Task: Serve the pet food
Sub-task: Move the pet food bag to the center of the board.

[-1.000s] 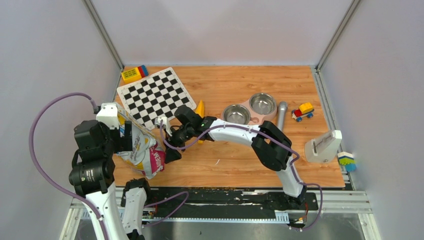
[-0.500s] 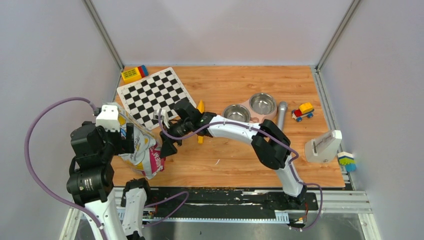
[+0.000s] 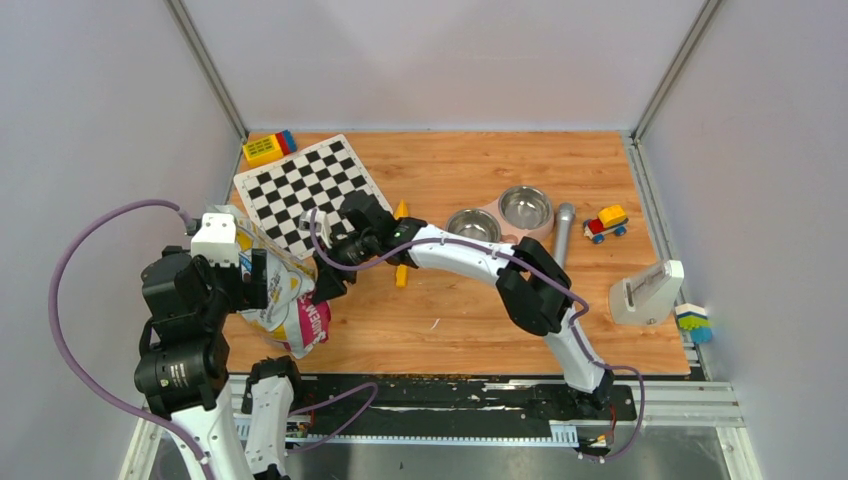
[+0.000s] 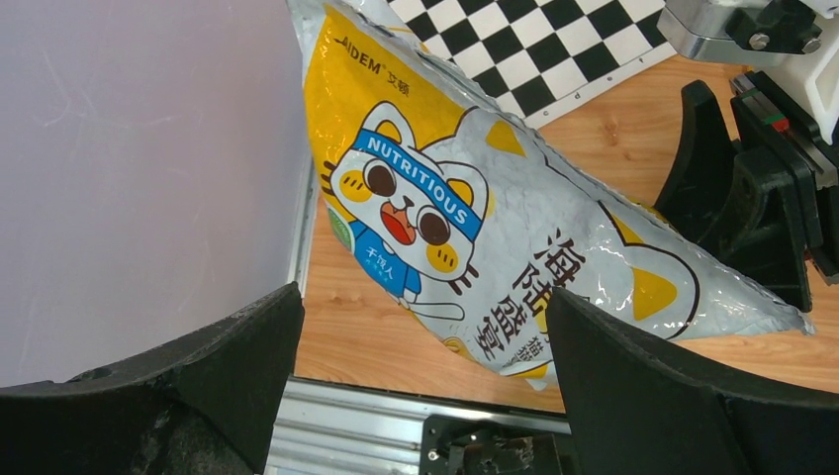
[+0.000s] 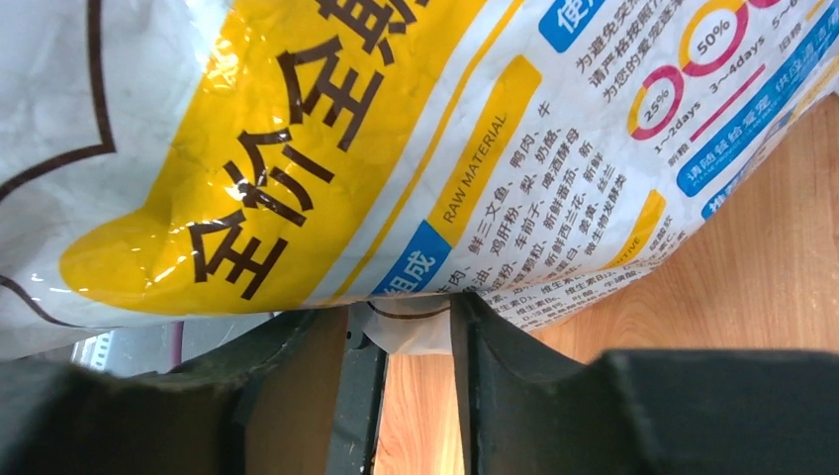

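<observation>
Listing what the wooden bench carries, we enter first the glossy cat-printed bag, which is propped at a tilt near the bench's front left corner, just in front of the checkerboard mat. The pet food itself is hidden from us, and only that bag shows. The left tool has its fingers spread as wide as they go, one on each side of the bag in its wrist view, and grips nothing. The right tool reaches across to the bag's lower right edge. Its fingers are partly drawn together with a white fold of the bag between them, but we cannot tell whether they pinch it. A yellow scoop lies on the bench partly under the right arm. The left bowl and the right bowl, both steel, sit side by side in a pale holder, right of the scoop and well apart from the bag. A grey cylinder lies just right of the bowls, with a toy car beside it. A yellow block sits at the far left corner, behind the mat. A white rack stands at the right edge.
</observation>
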Robot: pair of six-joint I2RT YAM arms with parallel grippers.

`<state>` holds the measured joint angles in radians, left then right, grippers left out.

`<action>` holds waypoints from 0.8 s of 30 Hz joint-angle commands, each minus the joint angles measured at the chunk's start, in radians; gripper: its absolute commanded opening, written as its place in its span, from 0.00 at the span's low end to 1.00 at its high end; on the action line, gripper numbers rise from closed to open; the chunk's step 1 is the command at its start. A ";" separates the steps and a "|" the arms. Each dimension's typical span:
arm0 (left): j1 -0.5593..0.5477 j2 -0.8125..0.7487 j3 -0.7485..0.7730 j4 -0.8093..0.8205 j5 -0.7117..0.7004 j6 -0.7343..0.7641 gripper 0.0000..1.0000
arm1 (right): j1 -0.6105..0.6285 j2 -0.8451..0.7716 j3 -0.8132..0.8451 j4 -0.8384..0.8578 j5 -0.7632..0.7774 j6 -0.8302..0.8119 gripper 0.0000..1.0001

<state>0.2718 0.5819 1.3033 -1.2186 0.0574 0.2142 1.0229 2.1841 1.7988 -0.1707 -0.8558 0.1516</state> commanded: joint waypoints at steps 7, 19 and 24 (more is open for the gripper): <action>0.014 -0.001 -0.004 0.037 -0.082 -0.004 1.00 | -0.041 -0.058 -0.038 0.009 0.022 -0.032 0.11; 0.013 0.038 0.020 0.080 -0.262 -0.007 1.00 | -0.123 -0.181 -0.129 0.050 0.060 -0.001 0.00; 0.013 0.057 -0.005 0.101 -0.305 0.009 1.00 | -0.168 -0.260 -0.191 0.084 0.102 -0.004 0.00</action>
<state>0.2741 0.6174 1.3014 -1.1748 -0.1909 0.2119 0.9131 2.0647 1.6253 -0.1471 -0.7685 0.1299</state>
